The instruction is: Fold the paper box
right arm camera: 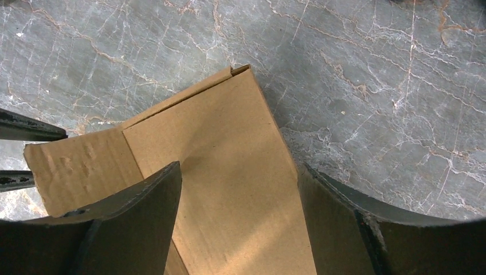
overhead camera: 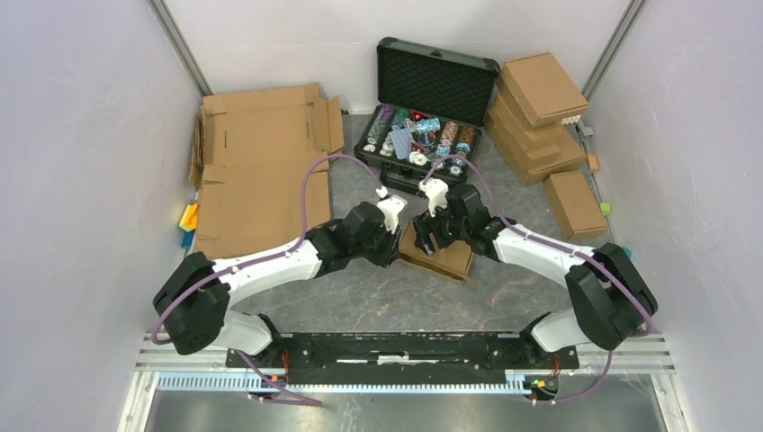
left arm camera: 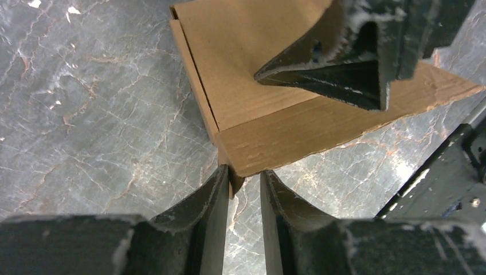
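Note:
The paper box (overhead camera: 447, 259) is small and brown and lies flat on the marble table between my two arms. My left gripper (overhead camera: 399, 241) is at the box's left end. In the left wrist view its jaws (left arm camera: 245, 175) stand a narrow gap apart. A corner of the box (left arm camera: 246, 63) and a thin cardboard edge sit between the tips, against the left finger only. My right gripper (overhead camera: 430, 236) hangs over the box top. In the right wrist view the right gripper (right arm camera: 240, 167) is wide open. One of its fingers is over the box panel (right arm camera: 229, 132) and the other at its right edge.
An open black case (overhead camera: 432, 99) of poker chips stands behind the box. Folded brown boxes (overhead camera: 540, 108) are stacked at the back right, with one more (overhead camera: 574, 202) nearer. Large cardboard sheets (overhead camera: 261, 171) cover the back left, with small coloured pieces (overhead camera: 188, 220) beside them.

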